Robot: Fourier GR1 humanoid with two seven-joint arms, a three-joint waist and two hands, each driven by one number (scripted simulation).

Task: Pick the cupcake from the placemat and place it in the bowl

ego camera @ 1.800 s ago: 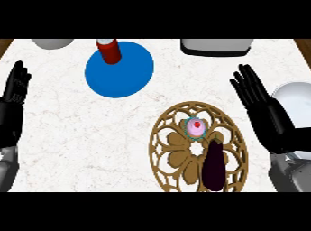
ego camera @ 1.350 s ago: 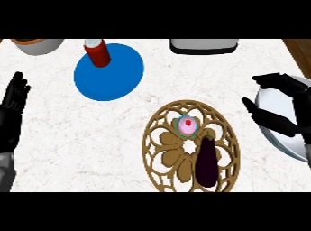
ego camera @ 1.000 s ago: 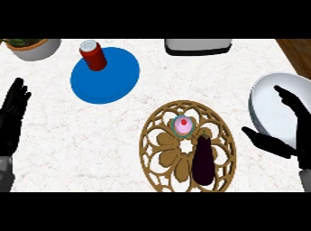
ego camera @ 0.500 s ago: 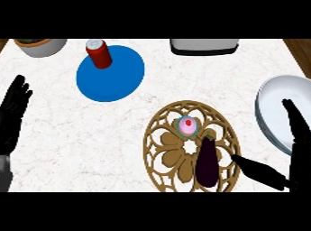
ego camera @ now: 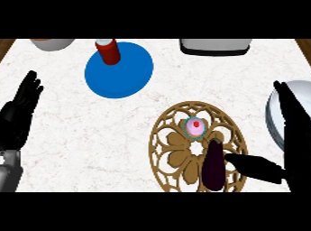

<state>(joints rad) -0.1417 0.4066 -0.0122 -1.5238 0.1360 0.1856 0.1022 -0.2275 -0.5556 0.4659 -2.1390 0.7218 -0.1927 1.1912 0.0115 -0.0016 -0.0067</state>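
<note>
One cupcake (ego camera: 195,127) — pink frosting, red dot on top — sits upright on upper part of round gold openwork placemat (ego camera: 171,155). Dark eggplant (ego camera: 213,164) lies just below it on same placemat. Right robot hand (ego camera: 297,149) at view's right, fingers straight, thumb reaching to eggplant's side, holding nothing. White bowl (ego camera: 275,118) partly behind it at desk's (ego camera: 84,131) right edge. Left robot hand (ego camera: 15,115) rests open at left edge. Blue plate (ego camera: 121,74) upper left of placemat — red can (ego camera: 107,50) at its rim.
</note>
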